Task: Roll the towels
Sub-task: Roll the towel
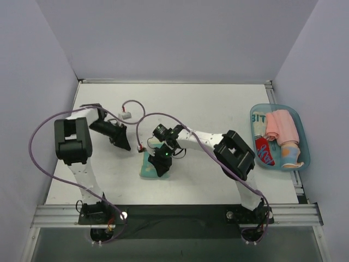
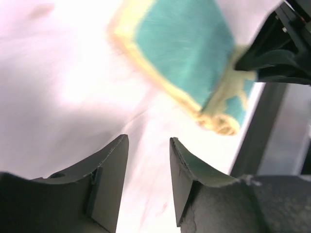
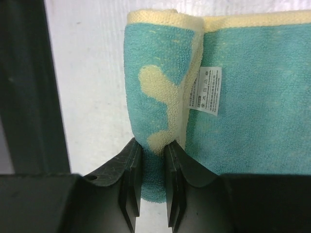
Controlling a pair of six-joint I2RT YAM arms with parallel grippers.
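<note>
**Teal on Yellow, Red in a Blue Tray**

The pale yellow towel [image 3: 243, 97], at the centre of the overhead view, carries broad teal-green patches inside a yellow border, with one yellow blot shape on the teal. Its sewn label [image 3: 210, 91] is white with grey print. At the right edge, the light blue tray [image 1: 306, 147] holds a red towel [image 1: 264, 152] patterned in blue and white, and a pink roll [image 1: 281, 126]. The table [image 1: 218, 109] is white. The left gripper [image 2: 148, 141] and right gripper [image 3: 152, 145] are black. The cables [image 1: 30, 147] are purple.

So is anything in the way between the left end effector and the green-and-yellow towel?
Nothing visible. Only bare table lies between the open left end effector and the towel. The right end effector pinches its rolled end.
</note>
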